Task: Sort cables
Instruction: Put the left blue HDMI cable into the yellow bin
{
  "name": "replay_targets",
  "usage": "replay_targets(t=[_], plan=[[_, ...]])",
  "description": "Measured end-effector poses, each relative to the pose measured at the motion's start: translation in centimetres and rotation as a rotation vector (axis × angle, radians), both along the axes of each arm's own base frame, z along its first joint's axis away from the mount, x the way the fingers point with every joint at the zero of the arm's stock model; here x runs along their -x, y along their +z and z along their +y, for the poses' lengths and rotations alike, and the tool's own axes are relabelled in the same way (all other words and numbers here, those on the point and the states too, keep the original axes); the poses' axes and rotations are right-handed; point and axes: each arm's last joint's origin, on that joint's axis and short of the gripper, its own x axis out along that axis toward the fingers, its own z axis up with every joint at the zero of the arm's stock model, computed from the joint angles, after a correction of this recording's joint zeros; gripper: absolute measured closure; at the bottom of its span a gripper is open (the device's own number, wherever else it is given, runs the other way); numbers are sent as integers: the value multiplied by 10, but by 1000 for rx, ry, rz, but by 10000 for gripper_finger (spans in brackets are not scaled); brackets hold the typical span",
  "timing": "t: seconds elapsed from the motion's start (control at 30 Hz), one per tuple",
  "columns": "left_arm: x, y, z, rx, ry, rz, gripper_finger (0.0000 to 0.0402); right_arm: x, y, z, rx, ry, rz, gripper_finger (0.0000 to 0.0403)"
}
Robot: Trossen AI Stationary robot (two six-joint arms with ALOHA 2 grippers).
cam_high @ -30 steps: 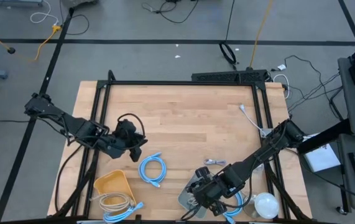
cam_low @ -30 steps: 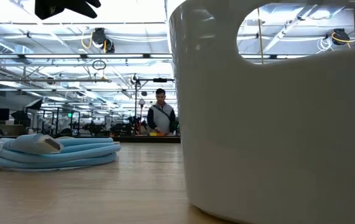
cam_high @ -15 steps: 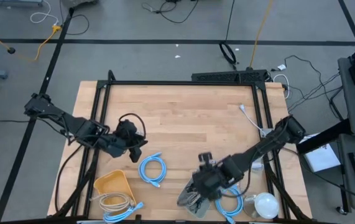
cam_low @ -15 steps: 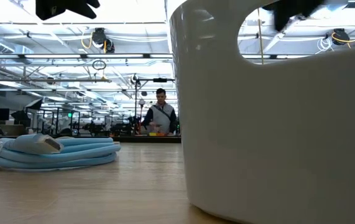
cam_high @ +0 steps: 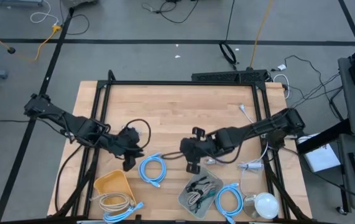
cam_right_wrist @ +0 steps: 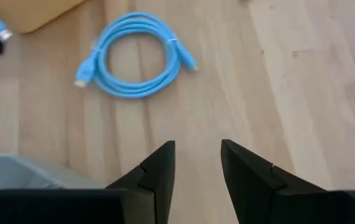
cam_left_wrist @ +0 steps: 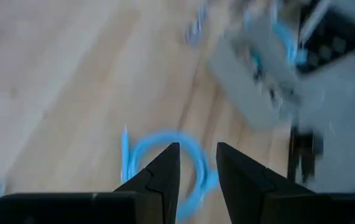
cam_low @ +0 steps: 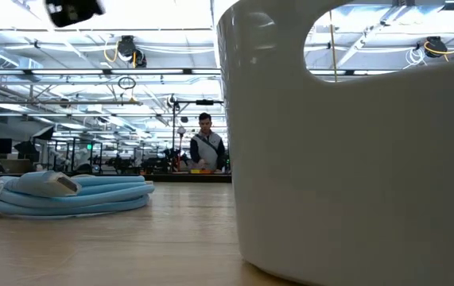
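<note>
A light-blue coiled cable point(cam_high: 152, 169) lies flat on the wooden table between my two grippers. My left gripper point(cam_high: 129, 160) hangs open just left of it, and the coil point(cam_left_wrist: 165, 163) shows past its fingers. My right gripper point(cam_high: 193, 164) hangs open right of the coil point(cam_right_wrist: 137, 56), above bare wood, with nothing between its fingers. A grey tray point(cam_high: 186, 200) near the front edge holds several thin cable bundles. A yellow tray point(cam_high: 112, 183) stands at the front left, with a beige coil point(cam_high: 112, 200) in it and a light-blue cable point(cam_high: 126, 213) at its front edge. Another light-blue coil point(cam_high: 228, 200) lies right of the grey tray.
A round white object point(cam_high: 265, 203) with its white cord point(cam_high: 252, 166) sits at the front right. In the low view a pale container wall point(cam_low: 354, 159) fills the right half, with a blue coil point(cam_low: 67, 195) to its left. A person point(cam_low: 205, 149) stands far off in the room.
My right gripper has risen from over the grey tray and swung toward the table's far edge and left, turning as it went; it now hangs beside the light-blue coil. My left gripper has stayed in place but turned at its wrist.
</note>
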Motion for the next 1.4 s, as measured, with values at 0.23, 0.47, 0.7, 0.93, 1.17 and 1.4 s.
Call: replay_targets(t=[0.23, 0.47, 0.7, 0.93, 1.17, 1.4], plan=[[11, -35, -2, 130, 120, 197, 278, -9, 2, -19, -21, -73, -47, 276], [0, -110, -11, 421, 289, 157, 174, -13, 7, -16, -45, -69, -114, 275], [-6, -129, -9, 390, 425, 251, 119, -17, 10, -15, -8, -5, -157, 275], [-9, -141, -7, 446, 459, 383, 148, -20, 13, -13, -8, 47, -192, 275], [-10, -143, 1, 413, 471, 391, 186, -22, 19, -13, -6, 61, -256, 275], [-14, -148, 7, 414, 446, 432, 194, -19, 25, -14, -10, 60, -281, 275]])
